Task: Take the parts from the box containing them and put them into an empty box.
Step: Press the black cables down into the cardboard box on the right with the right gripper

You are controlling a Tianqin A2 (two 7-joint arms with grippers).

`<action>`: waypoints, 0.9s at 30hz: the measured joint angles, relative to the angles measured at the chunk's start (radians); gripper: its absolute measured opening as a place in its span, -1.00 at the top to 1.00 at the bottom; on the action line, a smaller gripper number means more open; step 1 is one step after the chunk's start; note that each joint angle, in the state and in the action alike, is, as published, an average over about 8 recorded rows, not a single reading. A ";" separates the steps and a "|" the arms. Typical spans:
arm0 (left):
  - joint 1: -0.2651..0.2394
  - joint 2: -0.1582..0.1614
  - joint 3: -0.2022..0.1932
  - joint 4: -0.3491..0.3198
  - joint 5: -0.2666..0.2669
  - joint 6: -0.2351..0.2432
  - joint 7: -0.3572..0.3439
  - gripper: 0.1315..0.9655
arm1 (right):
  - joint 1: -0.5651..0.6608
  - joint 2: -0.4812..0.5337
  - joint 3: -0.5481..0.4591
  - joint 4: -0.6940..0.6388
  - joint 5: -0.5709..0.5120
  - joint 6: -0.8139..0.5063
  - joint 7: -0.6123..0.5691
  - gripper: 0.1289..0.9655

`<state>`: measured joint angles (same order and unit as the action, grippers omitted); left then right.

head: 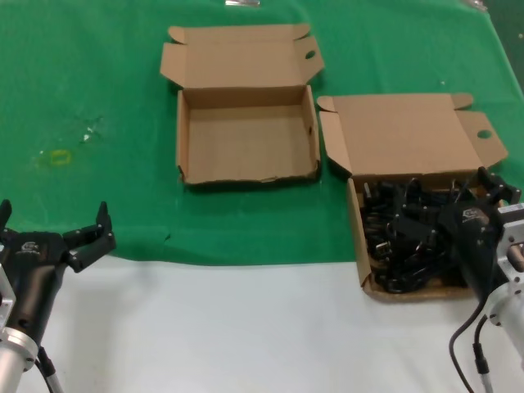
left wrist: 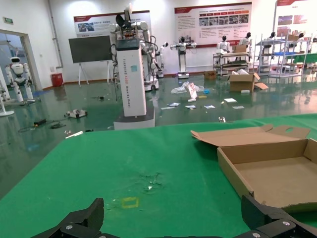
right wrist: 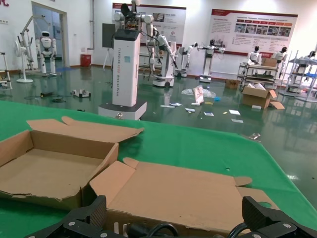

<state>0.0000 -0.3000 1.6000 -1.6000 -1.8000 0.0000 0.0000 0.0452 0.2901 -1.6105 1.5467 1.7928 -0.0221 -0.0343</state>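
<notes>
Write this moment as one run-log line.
left gripper: open, idle over cloth edge | right gripper: open, over cords in full box | empty box: empty

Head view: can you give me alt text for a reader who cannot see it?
Two open brown cardboard boxes sit on a green cloth: the left box is empty, the right box holds tangled black power cords. The right gripper hangs open over the cords; the left gripper waits open near the cloth's front edge.

Both boxes (head: 246, 143) (head: 409, 135) matt brown corrugated cardboard; cords (head: 405, 237) black rubber, slight sheen; counter (head: 98, 82) cover green matt cloth.
</notes>
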 joint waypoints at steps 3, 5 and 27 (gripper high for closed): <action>0.000 0.000 0.000 0.000 0.000 0.000 0.000 -1.00 | 0.000 0.000 0.000 0.000 0.000 0.000 0.000 -1.00; 0.000 0.000 0.000 0.000 0.000 0.000 0.000 -1.00 | 0.000 0.000 0.000 0.000 0.000 0.000 0.000 -1.00; 0.000 0.000 0.000 0.000 0.000 0.000 0.000 -0.61 | 0.000 0.077 -0.062 0.017 0.041 0.047 0.022 -1.00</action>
<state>0.0000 -0.3000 1.6000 -1.6000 -1.7999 0.0000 0.0000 0.0447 0.3671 -1.6728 1.5640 1.8335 0.0250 -0.0124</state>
